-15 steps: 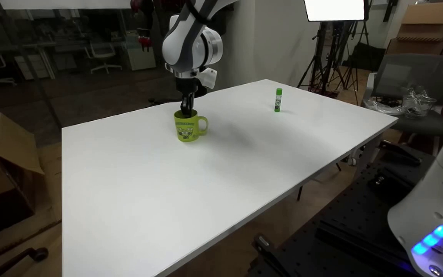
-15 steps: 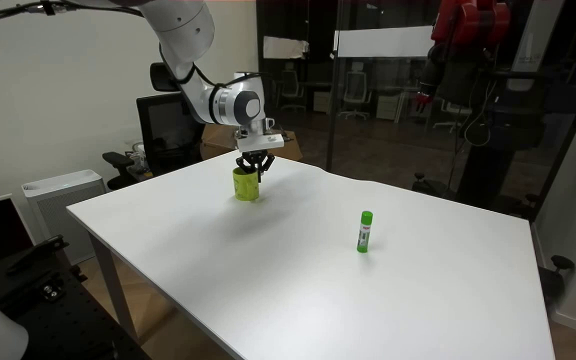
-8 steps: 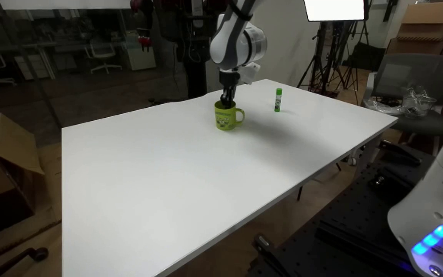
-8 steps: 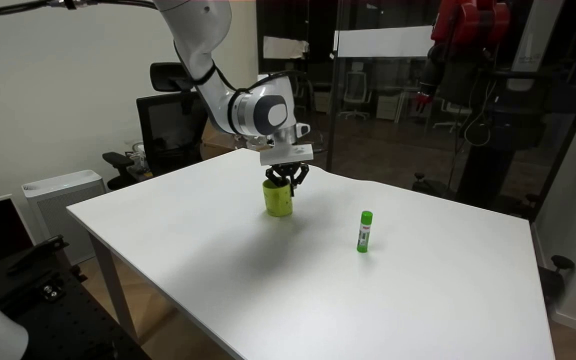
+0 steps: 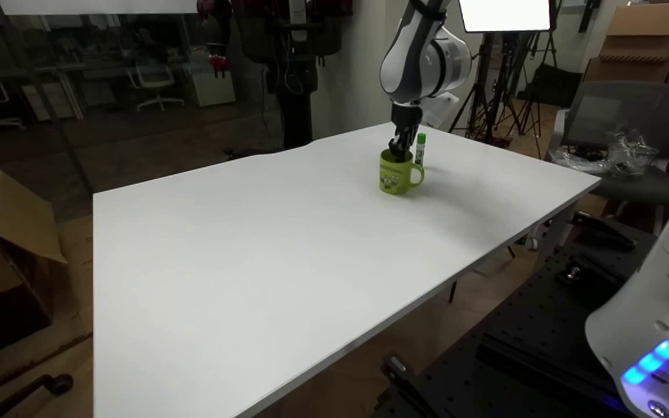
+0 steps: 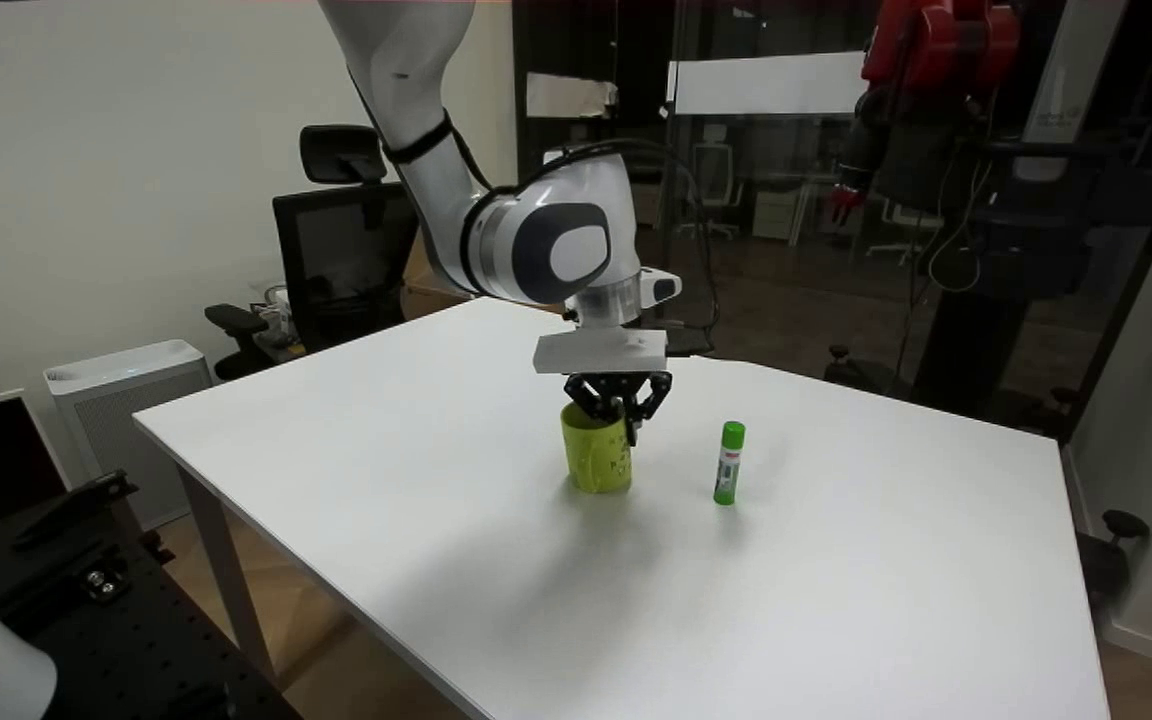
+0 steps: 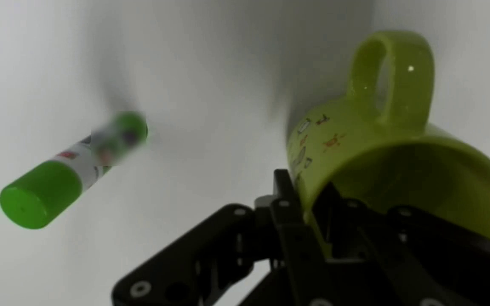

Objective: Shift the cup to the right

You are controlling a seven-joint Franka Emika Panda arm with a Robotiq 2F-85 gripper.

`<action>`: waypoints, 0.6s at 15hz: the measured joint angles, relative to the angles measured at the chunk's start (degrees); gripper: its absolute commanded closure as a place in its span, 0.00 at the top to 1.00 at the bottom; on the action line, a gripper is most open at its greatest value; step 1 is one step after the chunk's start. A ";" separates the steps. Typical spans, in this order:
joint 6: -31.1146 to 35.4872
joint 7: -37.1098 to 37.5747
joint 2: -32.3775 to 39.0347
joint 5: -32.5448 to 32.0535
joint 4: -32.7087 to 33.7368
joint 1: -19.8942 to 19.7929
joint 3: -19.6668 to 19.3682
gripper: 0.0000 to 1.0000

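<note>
The lime-green cup (image 5: 392, 179) is upright at the white table, its loop handle towards the green stick in that exterior view. It also shows in an exterior view (image 6: 596, 462) and in the wrist view (image 7: 338, 131). My gripper (image 7: 306, 189) is shut on the cup's wall, one finger outside and one finger inside the rim. The gripper points down from above the cup in both exterior views (image 5: 399, 152) (image 6: 624, 420). I cannot tell whether the cup's base touches the table or hangs just above it.
A green stick-like tube (image 6: 728, 465) stands upright on the table (image 6: 856, 600), close to the cup. It shows behind the cup's handle in an exterior view (image 5: 420, 152) and left of the cup in the wrist view (image 7: 45, 191). A cardboard box (image 5: 27, 220) stands off the table.
My gripper and the cup have moved together across the table, rightward in both exterior views, and are now much nearer the green tube. The tube has not moved. The grip looks unchanged.
</note>
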 measured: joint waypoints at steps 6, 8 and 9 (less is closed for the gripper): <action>1.31 0.69 -3.46 0.99 -3.11 -0.90 0.12 0.90; 1.59 0.95 -4.34 1.07 -3.82 -0.90 0.14 0.99; 1.67 1.05 -4.81 1.07 -4.10 -0.90 0.14 1.00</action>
